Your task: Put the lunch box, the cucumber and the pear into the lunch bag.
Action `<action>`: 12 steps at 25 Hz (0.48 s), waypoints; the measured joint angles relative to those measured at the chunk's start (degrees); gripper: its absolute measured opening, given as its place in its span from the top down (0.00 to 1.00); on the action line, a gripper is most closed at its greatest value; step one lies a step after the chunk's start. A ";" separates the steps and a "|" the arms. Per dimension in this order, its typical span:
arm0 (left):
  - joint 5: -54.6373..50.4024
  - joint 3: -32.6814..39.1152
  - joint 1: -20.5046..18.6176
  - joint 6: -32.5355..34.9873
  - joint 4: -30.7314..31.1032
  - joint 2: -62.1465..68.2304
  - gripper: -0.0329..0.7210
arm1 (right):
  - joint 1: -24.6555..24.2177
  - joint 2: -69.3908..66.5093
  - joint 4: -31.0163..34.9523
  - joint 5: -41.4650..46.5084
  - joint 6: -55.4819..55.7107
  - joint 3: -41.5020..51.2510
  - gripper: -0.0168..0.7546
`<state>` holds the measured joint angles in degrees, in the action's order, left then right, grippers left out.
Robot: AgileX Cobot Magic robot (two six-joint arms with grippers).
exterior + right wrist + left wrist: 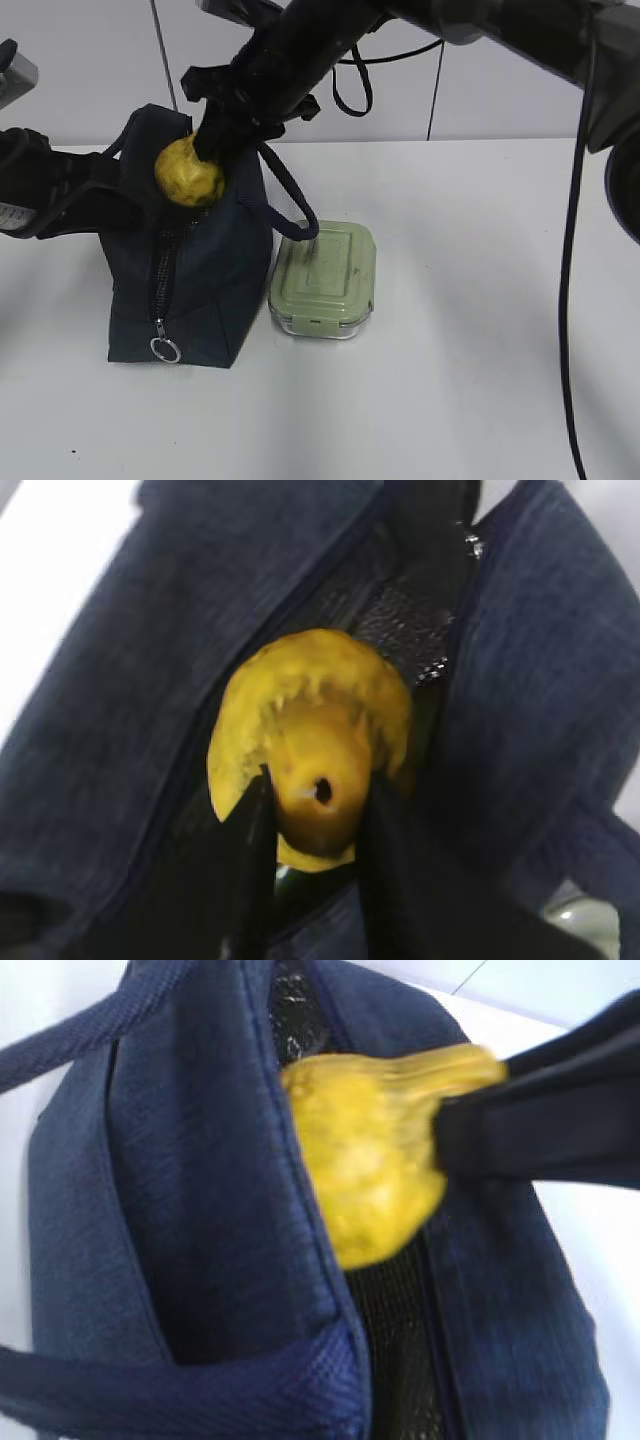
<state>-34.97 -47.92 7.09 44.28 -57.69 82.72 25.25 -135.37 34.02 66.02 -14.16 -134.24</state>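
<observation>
The navy lunch bag (210,290) stands upright on the white table with its zipper open. My right gripper (215,140) reaches across from the right and is shut on the neck of the yellow pear (188,172), holding it in the bag's mouth. The right wrist view shows the pear (315,720) between the black fingers (250,860) over the dark lining. My left gripper (110,200) is at the bag's left side and holds its edge. The lunch box (322,278) sits on the table against the bag's right side. A dark green patch (290,878) under the pear may be the cucumber.
The silver ring pull (165,349) hangs at the bag's lower front. A handle loop (290,205) droops toward the lunch box. Black cables (570,300) hang from the right arm. The back wall is close behind the table.
</observation>
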 joint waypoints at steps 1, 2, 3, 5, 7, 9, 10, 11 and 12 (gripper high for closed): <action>-0.06 0.00 0.00 0.00 0.00 0.00 0.98 | -0.02 -0.62 -1.20 -1.07 0.88 0.00 0.72; -0.12 0.00 0.00 0.00 -0.04 0.00 0.98 | -0.02 -1.02 -1.79 -1.86 1.33 0.00 0.72; -0.27 0.00 0.00 0.00 -0.04 0.00 0.98 | -0.02 -1.42 -2.22 -2.76 1.73 0.00 0.72; -0.43 0.00 0.00 0.00 -0.11 0.00 0.98 | 0.02 -1.65 -2.59 -4.15 1.98 0.00 0.71; -0.60 0.00 0.00 0.00 -0.12 0.00 0.98 | 0.26 -1.65 -2.48 -5.20 1.98 0.00 0.66; -0.60 0.00 0.00 0.00 -0.12 0.00 0.98 | 0.56 -1.65 -1.83 -6.53 2.07 0.00 0.57; -0.62 0.00 0.00 0.00 -0.12 0.00 0.98 | 0.56 -1.65 -0.73 -7.18 2.07 0.00 0.51; -0.67 0.00 0.00 0.00 -0.12 0.00 0.98 | 0.56 -1.65 0.34 -7.69 2.07 0.00 0.45; -0.75 0.00 0.00 0.00 -0.12 0.00 0.98 | 0.56 -1.65 1.10 -8.04 2.07 -0.10 0.39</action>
<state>-35.72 -47.92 7.09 44.28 -57.81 82.72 25.81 -137.02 35.12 57.98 -12.09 -134.34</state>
